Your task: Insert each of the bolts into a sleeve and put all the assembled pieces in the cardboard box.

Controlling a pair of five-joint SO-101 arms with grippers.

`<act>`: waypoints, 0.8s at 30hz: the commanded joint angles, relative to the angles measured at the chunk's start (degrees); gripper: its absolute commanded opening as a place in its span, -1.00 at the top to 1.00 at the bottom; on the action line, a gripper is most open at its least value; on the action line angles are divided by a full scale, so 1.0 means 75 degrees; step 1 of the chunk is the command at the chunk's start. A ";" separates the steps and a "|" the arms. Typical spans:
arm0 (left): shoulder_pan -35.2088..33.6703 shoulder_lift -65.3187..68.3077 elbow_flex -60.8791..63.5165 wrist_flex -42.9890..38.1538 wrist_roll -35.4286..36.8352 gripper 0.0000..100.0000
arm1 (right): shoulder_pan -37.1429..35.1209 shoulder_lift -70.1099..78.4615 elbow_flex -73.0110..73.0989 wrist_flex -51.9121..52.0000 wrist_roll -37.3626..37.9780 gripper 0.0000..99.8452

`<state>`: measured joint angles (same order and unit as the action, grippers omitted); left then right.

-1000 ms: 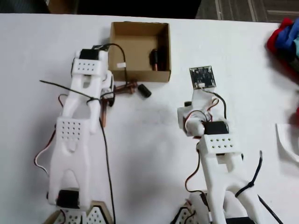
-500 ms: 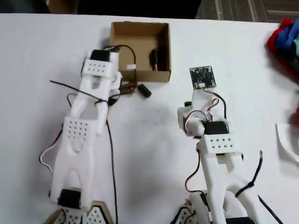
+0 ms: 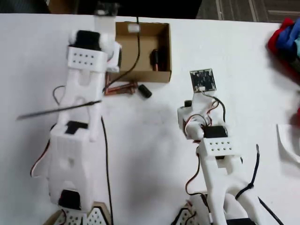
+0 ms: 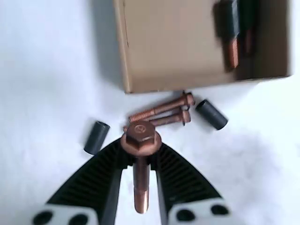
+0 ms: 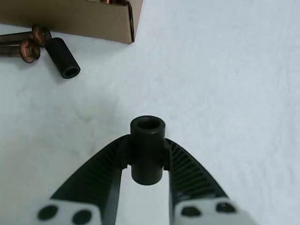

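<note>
– Copper bolt (image 4: pixel 140 187): status?

– Clamped between the fingers of the left gripper (image 4: pixel 141 157), with the head outward and the shank running back between them. It is held above the white table (image 3: pixel 154 154), on the near side of the cardboard box (image 4: pixel 178 51).

– Right side?

– The right gripper (image 5: pixel 146 154) is closed on a black sleeve (image 5: pixel 147 133), bore end outward, well apart from the box.

– Box contents?

– Two assembled pieces lie along the right wall as the high view shows it. Brown floor shows beside them.

– Edges and room?

– Two loose bolts (image 4: pixel 161 108) lie side by side just beside the box's front wall. Their heads point toward a loose sleeve (image 4: pixel 211 114) near the front right corner. A second loose sleeve (image 4: pixel 96 137) lies apart, off the front left corner. In the high view the left arm's wrist stands at the box's left wall. A wide stretch of white table lies between the two arms.
</note>
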<state>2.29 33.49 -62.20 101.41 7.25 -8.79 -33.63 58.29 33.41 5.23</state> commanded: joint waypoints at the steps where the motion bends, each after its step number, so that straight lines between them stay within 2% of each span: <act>1: 0.0000 -0.1242 -0.0369 0.0094 0.0059 0.95 | -0.0053 -0.0018 -0.0059 -0.0322 0.0047 0.96; 5: 0.0117 -0.1793 -0.0381 0.0094 0.0105 0.95 | -0.0041 -0.0006 -0.0047 -0.0557 0.0047 0.96; 14: 0.0563 -0.3200 -0.0252 0.0117 0.1043 0.95 | -0.0053 -0.0076 -0.0059 -0.0557 0.0012 0.96; 24: 0.1242 -0.5509 0.1975 0.0070 0.1301 0.95 | -0.0369 -0.0064 -0.0047 -0.1084 -0.0012 0.96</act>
<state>9.93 0.35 -50.86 101.41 16.48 -9.58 -33.63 58.37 27.52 5.23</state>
